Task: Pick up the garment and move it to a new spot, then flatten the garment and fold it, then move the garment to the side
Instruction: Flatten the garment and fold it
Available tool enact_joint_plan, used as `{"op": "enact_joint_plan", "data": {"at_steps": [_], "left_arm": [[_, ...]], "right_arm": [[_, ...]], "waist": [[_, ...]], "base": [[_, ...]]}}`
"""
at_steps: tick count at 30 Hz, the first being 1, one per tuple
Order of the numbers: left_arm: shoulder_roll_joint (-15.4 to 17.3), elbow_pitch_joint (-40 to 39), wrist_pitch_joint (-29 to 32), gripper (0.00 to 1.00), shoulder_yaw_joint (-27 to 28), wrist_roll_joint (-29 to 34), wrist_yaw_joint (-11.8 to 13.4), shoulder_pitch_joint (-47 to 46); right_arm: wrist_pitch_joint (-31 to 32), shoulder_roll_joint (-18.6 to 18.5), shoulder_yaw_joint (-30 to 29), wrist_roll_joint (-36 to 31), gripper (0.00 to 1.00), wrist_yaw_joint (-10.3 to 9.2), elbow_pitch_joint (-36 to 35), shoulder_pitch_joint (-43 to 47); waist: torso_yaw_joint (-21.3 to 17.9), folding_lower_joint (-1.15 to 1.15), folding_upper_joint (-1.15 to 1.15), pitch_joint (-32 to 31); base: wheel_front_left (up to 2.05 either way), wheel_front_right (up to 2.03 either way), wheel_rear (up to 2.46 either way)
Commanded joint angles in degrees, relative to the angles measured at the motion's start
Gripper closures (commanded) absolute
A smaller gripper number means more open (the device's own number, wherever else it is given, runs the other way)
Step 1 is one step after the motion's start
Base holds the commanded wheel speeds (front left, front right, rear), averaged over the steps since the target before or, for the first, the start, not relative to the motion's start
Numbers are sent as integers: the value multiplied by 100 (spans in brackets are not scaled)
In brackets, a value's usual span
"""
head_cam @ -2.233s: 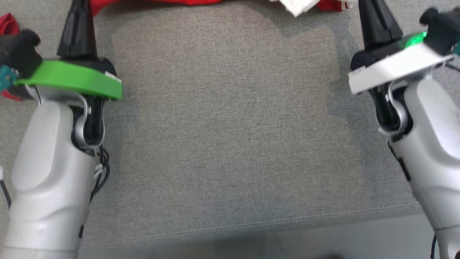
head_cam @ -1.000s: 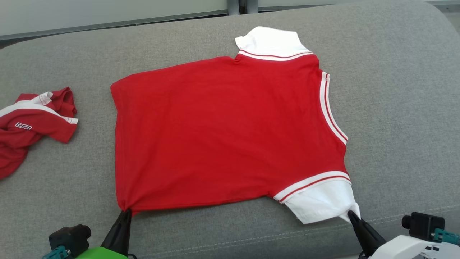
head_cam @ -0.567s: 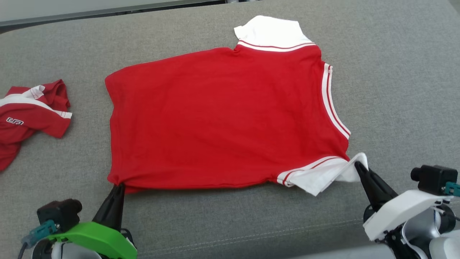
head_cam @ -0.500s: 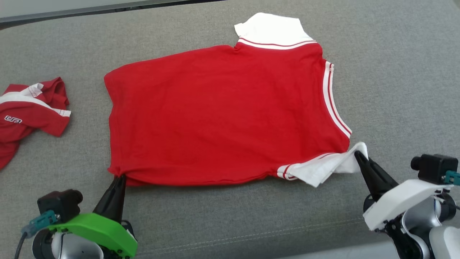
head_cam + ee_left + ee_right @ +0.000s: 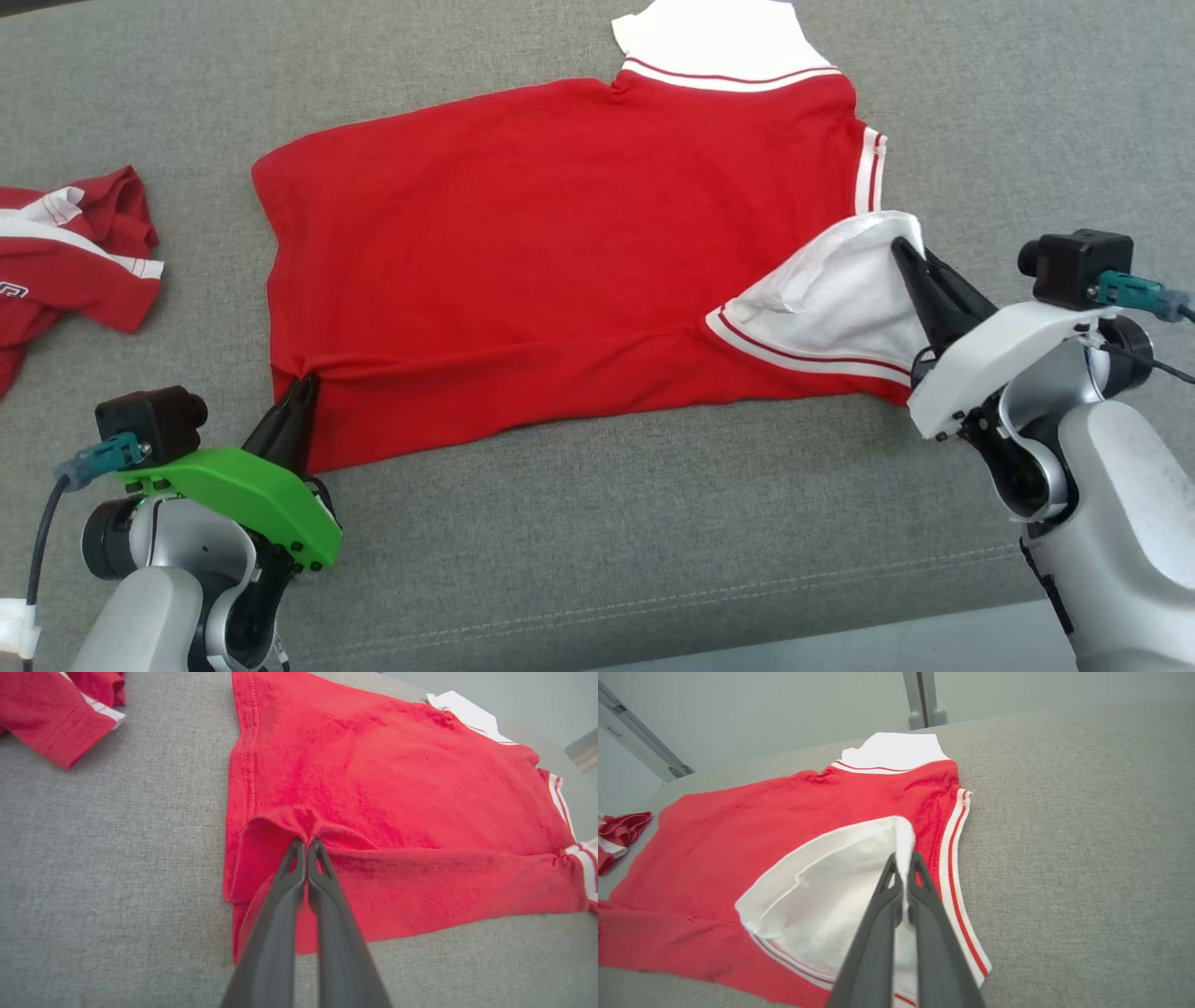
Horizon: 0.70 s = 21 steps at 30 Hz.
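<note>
1. The garment (image 5: pixel 523 233) (image 5: pixel 397 779) (image 5: pixel 738 830), a red shirt with white sleeves, lies spread across the middle of the grey upholstered surface (image 5: pixel 597 523) (image 5: pixel 103 858) (image 5: pixel 1087 835). Most of its body is flat.
2. The left gripper (image 5: pixel 303 385) (image 5: pixel 306 843) is at the garment's near left corner. Its jaws are clenched on a pinch of the red hem.
3. At that corner the cloth is turned over onto the body, and a soft fold runs from there along the near edge towards the right. In the left wrist view the two dark fingers meet at their tips, with red fabric bunched between them.
4. The right gripper (image 5: pixel 902 248) (image 5: pixel 903 858) is at the near right corner. Its jaws grasp the edge of the near white sleeve (image 5: pixel 831 299) (image 5: pixel 822 882).
5. That sleeve stands up off the surface and curls back over the red body, with its white inner side showing.
6. A white-and-red striped band (image 5: pixel 868 173) (image 5: pixel 955 830) runs along the garment's right edge, just beyond the right gripper's tips, and lies flat.
7. The far white sleeve (image 5: pixel 714 37) (image 5: pixel 892 749) rests flat at the garment's far end.
8. A second red garment (image 5: pixel 65 252) (image 5: pixel 46 714) (image 5: pixel 621 830) with white trim lies crumpled at the left of the same surface, well apart from the first.
9. In the right wrist view a grey metal post (image 5: pixel 924 700) rises beyond the surface's far edge.
</note>
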Motion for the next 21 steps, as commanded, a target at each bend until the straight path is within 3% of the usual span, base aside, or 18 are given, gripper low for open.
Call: {"op": "enact_joint_plan", "data": {"at_steps": [1, 13, 14, 15, 16, 21], "left_arm": [[-13, 59, -28, 100, 2, -31, -55, -92], [-192, 925, -145, 100, -98, -128, -300, -584], [-203, 993, -133, 93, -125, -136, -337, -624], [-206, 1054, -96, 53, -151, -129, -356, -662], [-213, 1076, -174, 0, -132, -107, -353, -696], [-244, 1186, -446, 0, -128, 49, -279, -771]], "right_arm": [[-82, -25, 67, 5, 100, 1, 82, -107], [-906, -248, 874, 307, 100, 1, 1777, -1163], [-977, -290, 923, 271, 94, 1, 1919, -1234], [-1058, -293, 957, 272, 53, 0, 2023, -1305], [-1117, -248, 1014, 341, 0, 1, 2112, -1356], [-1502, -265, 1178, 472, 0, 0, 2365, -1491]], "waist": [[12, 0, 0, 10], [116, 0, 0, 212], [131, 0, 0, 233], [149, 0, 0, 250], [161, 0, 0, 261], [184, 0, 0, 316]], "base": [[0, 0, 0], [0, 0, 0], [0, 0, 0], [0, 0, 0], [0, 0, 0], [0, 0, 0]]}}
